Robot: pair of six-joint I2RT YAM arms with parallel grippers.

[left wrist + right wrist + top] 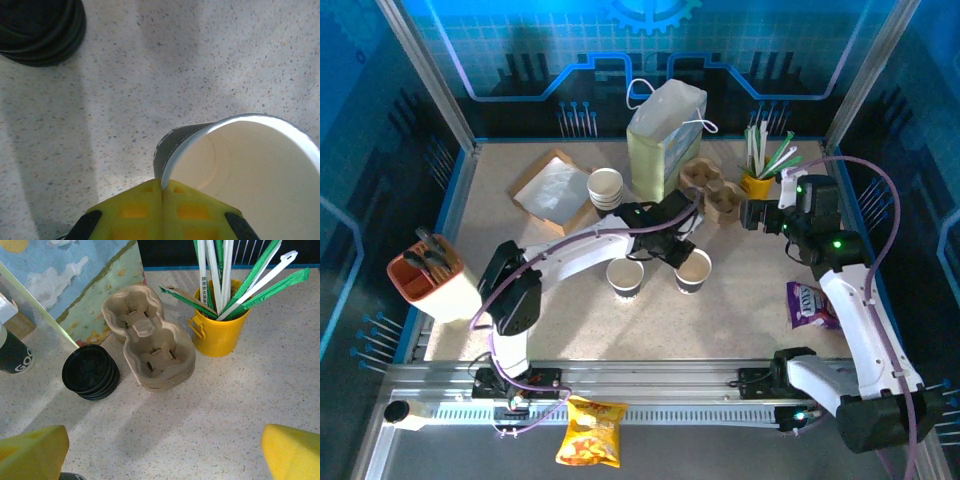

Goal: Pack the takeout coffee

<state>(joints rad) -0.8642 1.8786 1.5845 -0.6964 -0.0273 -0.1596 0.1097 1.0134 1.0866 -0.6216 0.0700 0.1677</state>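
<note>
Mid-worktop, the left gripper (162, 189) is pinched shut on the rim of a lidless coffee cup (250, 170), probably steadying it for lidding; the right gripper (162, 455) hangs wide open near the straw bucket, toward the far edge.

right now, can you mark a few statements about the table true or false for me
1. The left pincer is shut on the rim of a cup. True.
2. That cup has a lid on. False: it is open at the top and its inside shows.
3. The right pincer grips a lid. False: it is open and holds nothing.
4. The stack of black lids stands beside the cardboard cup carriers. True.
5. The yellow bucket is empty. False: green and white straws stand in it.
</note>
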